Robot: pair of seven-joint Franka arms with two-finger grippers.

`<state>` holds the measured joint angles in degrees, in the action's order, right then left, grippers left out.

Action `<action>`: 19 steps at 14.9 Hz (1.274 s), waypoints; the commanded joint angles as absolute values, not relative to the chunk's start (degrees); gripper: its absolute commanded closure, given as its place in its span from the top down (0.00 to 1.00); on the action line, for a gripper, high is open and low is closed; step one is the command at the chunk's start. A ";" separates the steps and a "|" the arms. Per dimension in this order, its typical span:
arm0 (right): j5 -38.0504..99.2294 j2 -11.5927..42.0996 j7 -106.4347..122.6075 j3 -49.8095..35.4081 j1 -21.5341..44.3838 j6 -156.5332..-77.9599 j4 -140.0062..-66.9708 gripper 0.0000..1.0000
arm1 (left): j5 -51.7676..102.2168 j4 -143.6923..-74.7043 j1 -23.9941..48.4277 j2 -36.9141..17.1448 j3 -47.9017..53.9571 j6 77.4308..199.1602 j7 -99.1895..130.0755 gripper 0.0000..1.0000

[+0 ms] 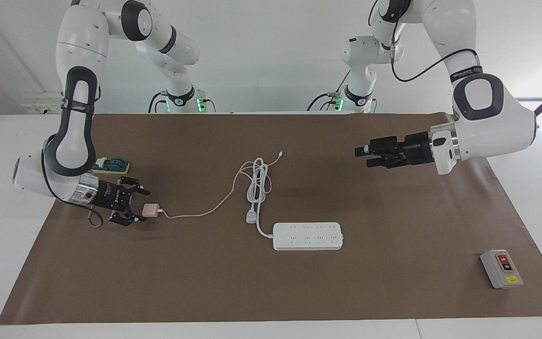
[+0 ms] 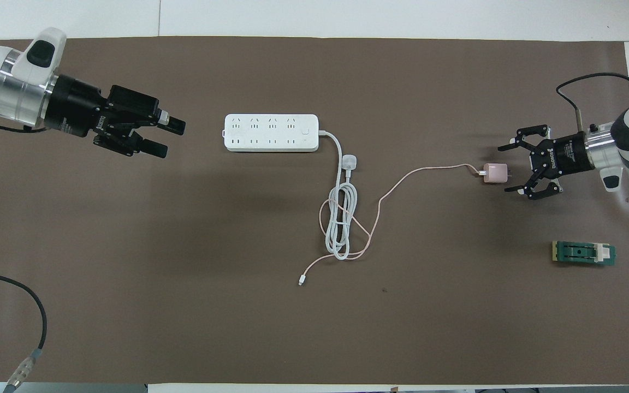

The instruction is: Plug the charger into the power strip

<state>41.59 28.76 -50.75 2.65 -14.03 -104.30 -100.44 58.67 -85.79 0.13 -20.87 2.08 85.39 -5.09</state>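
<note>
The pale pink charger [image 1: 150, 210] [image 2: 494, 172] lies on the brown mat toward the right arm's end of the table. Its thin pink cable [image 1: 195, 214] [image 2: 413, 176] runs to the coiled white cord. My right gripper [image 1: 143, 205] [image 2: 505, 169] is low at the charger, open, with its fingertips on either side of the charger's end, not closed on it. The white power strip [image 1: 307, 236] [image 2: 271, 132] lies flat mid-table, sockets up. My left gripper [image 1: 364, 157] [image 2: 168, 137] is open and empty, held in the air over the mat toward the left arm's end.
The strip's thick white cord is coiled [image 1: 258, 181] [image 2: 339, 224] nearer to the robots, its round white plug [image 1: 251, 217] [image 2: 349, 162] beside the strip. A green device [image 1: 111, 165] [image 2: 583, 253] lies near the right arm. A grey button box [image 1: 501, 268] sits at the left arm's end.
</note>
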 commanded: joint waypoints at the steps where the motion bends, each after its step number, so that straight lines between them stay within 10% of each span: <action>1: 42.98 29.71 -47.73 2.02 -15.12 -104.50 -100.46 1.00 | 69.48 -84.72 -0.97 -26.00 2.29 86.04 -12.54 1.00; 10: 44.56 31.29 -44.30 2.02 -15.91 -106.70 -101.51 0.98 | 85.07 -100.34 -0.18 -22.96 2.46 89.91 -30.40 1.00; 14: 47.10 31.20 -42.19 2.02 -16.00 -108.37 -103.53 0.49 | 87.01 -117.57 0.35 -12.76 2.55 93.87 -38.04 1.00; 16: 47.20 31.11 -41.66 2.02 -16.00 -108.19 -103.71 0.09 | 87.62 -119.27 -0.35 -12.83 2.55 92.90 -40.07 1.00; 19: 47.11 30.94 -40.96 2.02 -16.00 -107.50 -103.27 0.00 | 92.52 -119.09 0.17 -14.93 2.46 93.43 -40.69 1.00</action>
